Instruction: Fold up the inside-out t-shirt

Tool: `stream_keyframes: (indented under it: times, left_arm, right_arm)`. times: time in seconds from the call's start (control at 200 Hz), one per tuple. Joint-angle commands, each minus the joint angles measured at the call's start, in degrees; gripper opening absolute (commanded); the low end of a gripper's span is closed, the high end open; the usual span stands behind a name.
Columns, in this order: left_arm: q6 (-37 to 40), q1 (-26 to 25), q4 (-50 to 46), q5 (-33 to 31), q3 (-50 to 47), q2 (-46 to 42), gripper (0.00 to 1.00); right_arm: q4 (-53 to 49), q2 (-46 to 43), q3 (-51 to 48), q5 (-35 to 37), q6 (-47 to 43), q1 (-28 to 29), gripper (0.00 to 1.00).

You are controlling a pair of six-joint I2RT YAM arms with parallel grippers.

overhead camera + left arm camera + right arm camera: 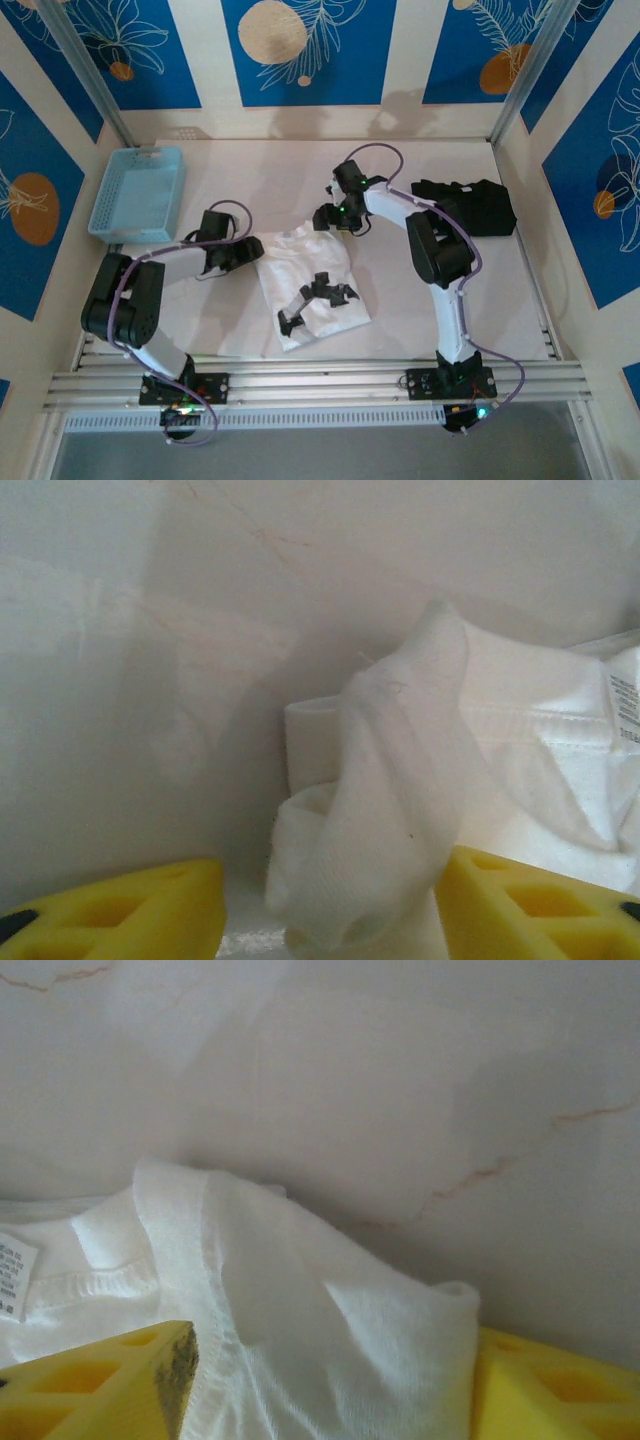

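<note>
Left gripper [330,912] noted partly open, set astride a raised fold of the inside-out t-shirt [520,715], unclamped. Right gripper [335,1360]: cloth bunched between parted jaws; grip cannot be determined.

Black-and-white arms [452,310], purple cables [380,147], yellow jaws

Top view: bright, even, diffuse light from overhead; I spot no hard glare. Faint soft shadows beside both arms on table [300,170]. Whole picture slightly soft, fine detail smeared, colours a bit washed.

Left wrist view: dimmer, grey-white, low contrast. Broad soft shadow on surface behind t-shirt [400,810]. Left gripper fingers [130,910] blurred at bottom edge. Cloth weave fairly sharp.

Right wrist view: same milky light, shadow band just behind cloth fold. Right gripper fingers [100,1380] out of focus. 1 label [12,1275], print unreadable.
</note>
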Motion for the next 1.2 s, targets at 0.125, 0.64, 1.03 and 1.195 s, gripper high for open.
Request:
stream_keyframes:
  times: [0.125,0.64,1.03,1.195]
  left_arm:
    - [-0.51,-3.82,11.33,9.47,3.04,6.84,0.48]
    - [-0.97,-3.99,14.21,12.08,6.49,10.72,0.2]
    - [2.18,-2.1,11.74,8.57,7.58,7.48,0.0]
    - [3.37,-0.84,11.35,7.18,7.38,4.96,0.0]
  right_arm:
    - [-7.21,3.74,5.59,-2.96,-0.83,0.48,0.6]
    - [-13.05,9.7,14.12,-5.46,-2.42,0.57,0.41]
    - [-0.59,-0.67,4.05,-10.54,-2.58,-3.48,0.17]
    - [8.61,-7.16,-3.79,-14.0,-0.05,-5.57,0.12]
